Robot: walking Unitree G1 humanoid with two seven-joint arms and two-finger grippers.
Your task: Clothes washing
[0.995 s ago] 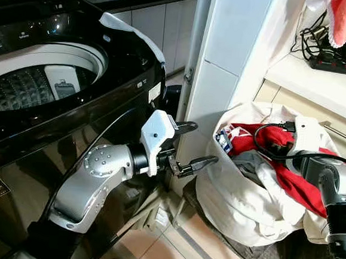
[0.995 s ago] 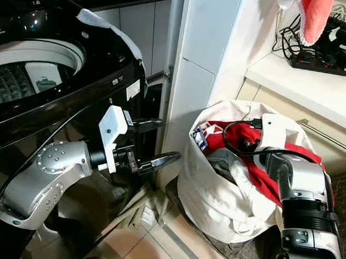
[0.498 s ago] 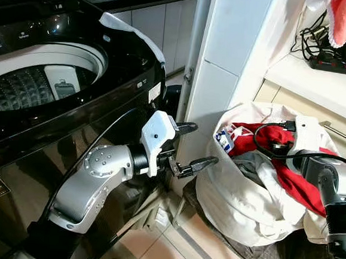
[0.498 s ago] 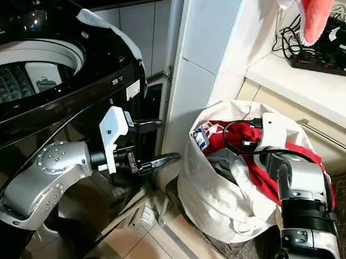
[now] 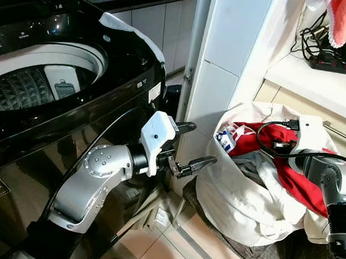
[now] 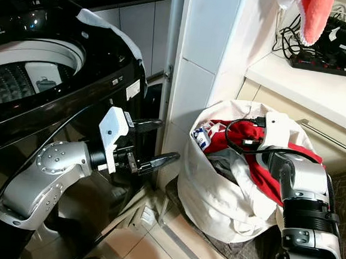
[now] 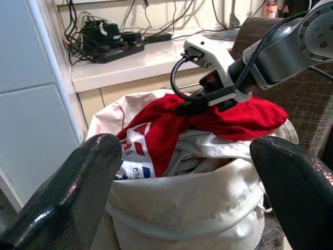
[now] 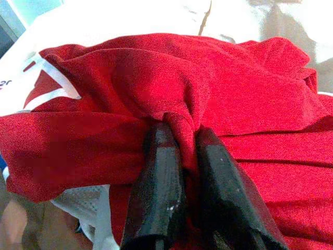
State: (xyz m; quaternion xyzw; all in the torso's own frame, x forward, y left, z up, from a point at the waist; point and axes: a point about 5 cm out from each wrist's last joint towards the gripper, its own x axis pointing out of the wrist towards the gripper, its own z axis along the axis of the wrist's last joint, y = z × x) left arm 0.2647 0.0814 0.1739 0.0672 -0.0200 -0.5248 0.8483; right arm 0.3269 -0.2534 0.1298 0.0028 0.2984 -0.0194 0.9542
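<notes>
Washer: At the far left I had the black top-loading washing machine (image 5: 56, 84), lid up, its drum bare as far as I could see.
Left pincer: The left pincer (image 5: 189, 147) hung in front of the machine's right corner, its fingers spread wide with nothing between them, pointed toward the bag.
Laundry bag: Right of the white wall column (image 5: 227, 56) the white laundry bag (image 5: 239, 201) sat slumped on the floor, mouth open, heaped with clothes.
Red garment: The red garment (image 5: 290, 169) lay on top of the heap, draped over the bag's right rim, with a grey piece (image 5: 251, 160) and a white printed one (image 5: 227, 138) beside it.
Right pincer: The right pincer (image 8: 179, 172) was down in the bag, fingers nearly closed on a bunched fold of the red cloth.
Handling: I judged the garment light, soft and limp; it would sag and trail, and could drag neighbours up. A thick gathered fold near its middle looked the best hold.
Surface and room: Pale tiled floor (image 5: 212, 246); at the far right a white table (image 5: 326, 81) carried a power strip and tangled cables (image 5: 340, 56), with a pink cloth (image 5: 343, 17) hanging above. Tight quarters between column and machine.
</notes>
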